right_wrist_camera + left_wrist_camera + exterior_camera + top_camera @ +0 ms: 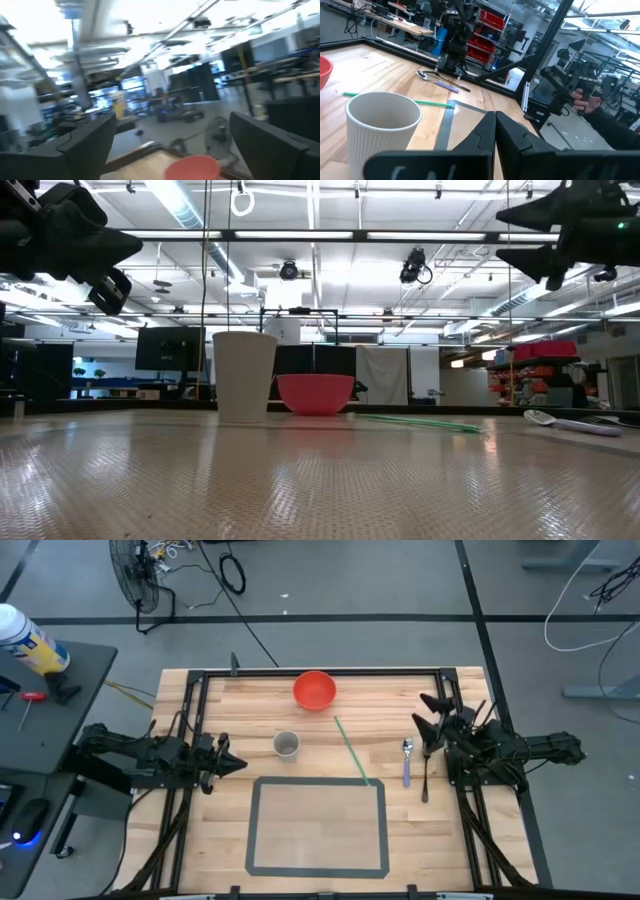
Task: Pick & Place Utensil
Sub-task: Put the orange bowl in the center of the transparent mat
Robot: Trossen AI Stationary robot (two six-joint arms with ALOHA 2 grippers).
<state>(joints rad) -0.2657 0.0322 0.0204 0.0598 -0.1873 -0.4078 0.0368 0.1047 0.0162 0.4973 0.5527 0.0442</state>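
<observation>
A spoon (407, 762) with a purple handle lies flat on the table's right side, with a dark utensil (425, 778) beside it. A green straw (351, 751) lies slanting in the middle. A white ribbed cup (287, 745) stands upright left of the straw, and a red bowl (314, 690) sits near the far edge. My right gripper (424, 712) hovers open above the table, just far of the spoon, touching nothing. My left gripper (238, 762) is shut and hangs raised at the left, left of the cup (382, 130). The spoon (437, 81) also shows in the left wrist view.
A rectangle of grey tape (318, 825) marks the table's near middle. Black frame rails (470, 830) run along the table's sides and far edge. A person's hand (582, 97) holds a controller beyond the table's right side. The low view shows the cup (245, 375), bowl (315, 393) and spoon (570, 422).
</observation>
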